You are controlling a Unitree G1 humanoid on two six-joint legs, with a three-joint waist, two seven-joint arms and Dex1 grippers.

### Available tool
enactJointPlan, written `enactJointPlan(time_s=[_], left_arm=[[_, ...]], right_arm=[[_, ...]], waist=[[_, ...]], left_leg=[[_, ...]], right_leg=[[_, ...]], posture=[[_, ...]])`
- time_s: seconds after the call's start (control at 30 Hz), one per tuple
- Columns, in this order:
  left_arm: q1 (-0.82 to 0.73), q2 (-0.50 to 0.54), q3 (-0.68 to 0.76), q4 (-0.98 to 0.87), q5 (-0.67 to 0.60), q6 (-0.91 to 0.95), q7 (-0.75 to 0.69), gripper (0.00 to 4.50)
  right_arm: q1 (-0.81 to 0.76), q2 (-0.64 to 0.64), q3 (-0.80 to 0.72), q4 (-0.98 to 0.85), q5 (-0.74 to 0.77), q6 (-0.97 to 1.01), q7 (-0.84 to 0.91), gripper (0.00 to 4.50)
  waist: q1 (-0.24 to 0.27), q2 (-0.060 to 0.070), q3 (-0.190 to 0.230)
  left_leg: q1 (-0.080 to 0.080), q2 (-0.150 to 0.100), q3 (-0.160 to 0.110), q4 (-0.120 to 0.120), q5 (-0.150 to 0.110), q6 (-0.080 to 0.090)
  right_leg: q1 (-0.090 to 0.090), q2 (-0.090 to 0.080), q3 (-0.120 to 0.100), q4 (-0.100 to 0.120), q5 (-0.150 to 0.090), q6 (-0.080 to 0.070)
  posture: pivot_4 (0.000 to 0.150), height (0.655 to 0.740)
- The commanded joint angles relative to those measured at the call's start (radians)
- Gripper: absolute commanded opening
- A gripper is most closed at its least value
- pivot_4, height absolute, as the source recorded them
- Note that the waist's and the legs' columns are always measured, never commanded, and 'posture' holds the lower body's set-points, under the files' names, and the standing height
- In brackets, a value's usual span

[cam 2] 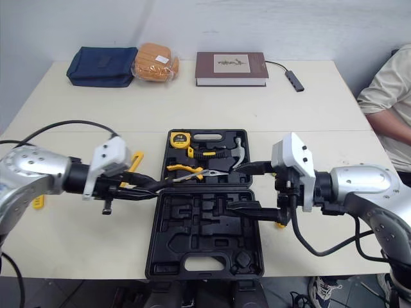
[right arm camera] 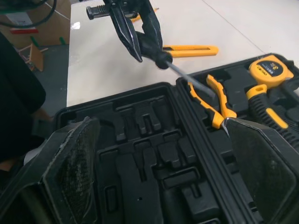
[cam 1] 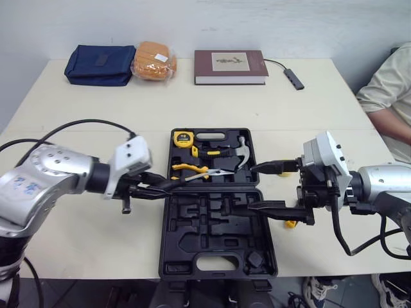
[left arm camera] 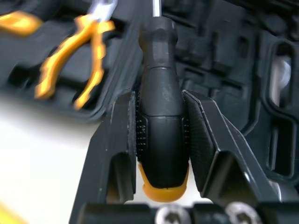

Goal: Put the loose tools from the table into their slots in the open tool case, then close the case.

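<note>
The black tool case [cam 1: 192,247] lies open in mid-table. Its far half holds a yellow tape measure [cam 1: 183,138], a hammer [cam 1: 241,151] and yellow-handled pliers [cam 1: 191,170]; the moulded slots of the near half are bare. My left gripper [cam 1: 164,187] is shut on a screwdriver [left arm camera: 161,121] with a black handle and yellow cap. It hovers at the case's left edge with the shaft [right arm camera: 187,78] pointing over the pliers. My right gripper [cam 1: 252,187] stands open at the case's right side, one finger over each half, with nothing between them.
A yellow utility knife [cam 2: 136,160] lies on the table left of the case, and a small yellow piece [cam 1: 291,223] sits under my right gripper. Along the far edge are a navy pouch [cam 1: 99,64], bagged bread [cam 1: 153,61], a book [cam 1: 230,67] and a cabled hub [cam 1: 294,78]. A person [cam 1: 388,90] sits at the right.
</note>
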Motion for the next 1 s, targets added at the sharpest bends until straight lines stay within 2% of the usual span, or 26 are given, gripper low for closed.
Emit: enactJointPlan(time_s=[0.03, 0.13, 0.33, 0.67, 1.0], left_arm=[[-0.082, -0.007, -0.121, 0.026, 0.084, -0.012, -0.048, 0.81], [-0.136, -0.02, -0.225, 0.092, 0.195, -0.085, -0.087, 0.81], [-0.217, -0.12, -0.339, 0.17, 0.329, -0.161, -0.116, 0.81], [-0.291, -0.236, -0.411, 0.229, 0.45, -0.195, -0.157, 0.81], [-0.344, -0.321, -0.428, 0.268, 0.508, -0.17, -0.176, 0.81]], right_arm=[[0.044, -0.025, -0.058, -0.052, 0.006, -0.005, -0.026, 4.5], [0.11, -0.041, -0.079, -0.077, 0.003, -0.009, -0.031, 4.5], [0.172, -0.04, -0.092, -0.09, -0.014, -0.031, -0.054, 4.5], [0.248, -0.043, -0.081, -0.082, -0.084, -0.07, -0.052, 4.5], [0.257, -0.023, -0.078, -0.102, -0.069, -0.072, -0.078, 4.5]], waist=[[0.008, 0.0, 0.0], [0.014, -0.001, 0.0], [0.02, -0.001, 0.001], [0.034, -0.001, 0.001], [0.034, -0.001, 0.001]], left_leg=[[0.0, 0.0, 0.0, 0.001, 0.0, 0.001], [-0.002, 0.0, 0.0, 0.003, 0.001, 0.002], [-0.009, 0.0, -0.003, 0.011, 0.0, 0.004], [-0.012, 0.0, -0.004, 0.016, -0.001, 0.006], [-0.012, 0.0, -0.005, 0.017, -0.001, 0.006]], right_leg=[[0.0, 0.0, 0.0, 0.001, 0.0, 0.0], [0.0, 0.0, -0.001, 0.002, 0.0, 0.001], [-0.002, 0.001, -0.002, 0.002, 0.002, 0.003], [-0.001, 0.001, -0.004, 0.002, 0.003, 0.005], [-0.001, 0.002, -0.004, 0.003, 0.003, 0.005]], posture=[[0.15, 0.74], [0.15, 0.74], [0.15, 0.74], [0.15, 0.74], [0.15, 0.74]])
